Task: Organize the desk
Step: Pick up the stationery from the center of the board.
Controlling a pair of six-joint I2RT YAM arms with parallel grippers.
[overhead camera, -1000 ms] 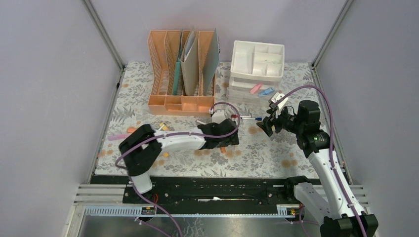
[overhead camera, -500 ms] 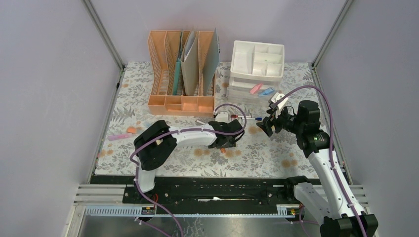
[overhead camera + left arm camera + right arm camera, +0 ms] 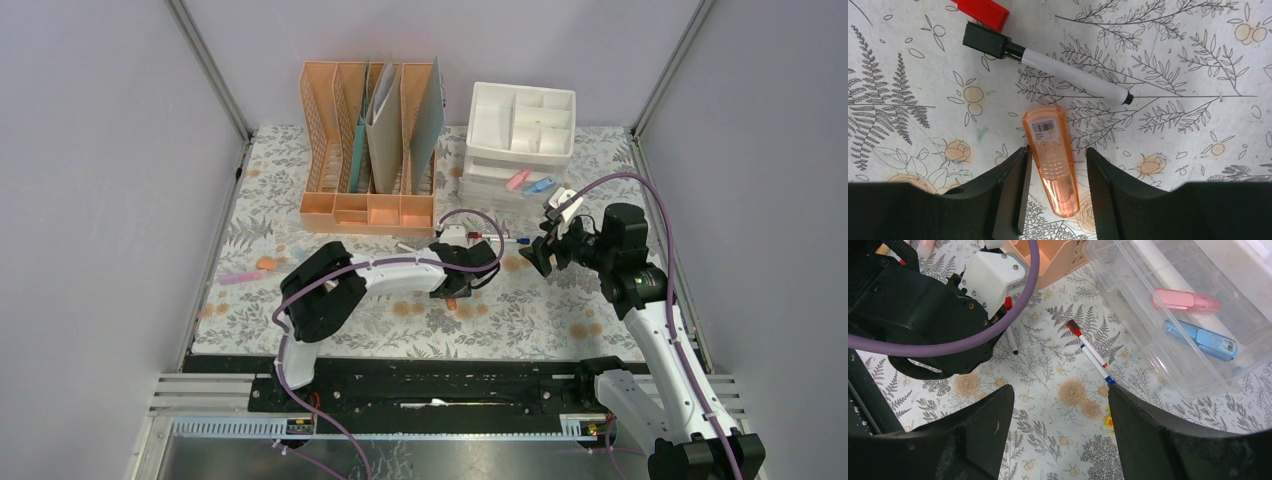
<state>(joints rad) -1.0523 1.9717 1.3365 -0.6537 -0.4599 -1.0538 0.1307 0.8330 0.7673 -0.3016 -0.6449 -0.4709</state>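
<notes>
Your left gripper (image 3: 1058,151) straddles the orange highlighter (image 3: 1048,135) lying flat on the fern-print surface (image 3: 540,310), jaws apart, not yet clamped. Your right gripper (image 3: 1060,389) hangs spread wide above the surface, near the clear open drawer (image 3: 1148,335).

A highlighter (image 3: 1052,160) lay on the desk (image 3: 1173,125) just beside a marker (image 3: 1068,75), with the file rack (image 3: 320,130) standing at the back, left of the drawer unit (image 3: 480,165).

Flat, cluttered fern-printed desk (image 3: 520,312)
</notes>
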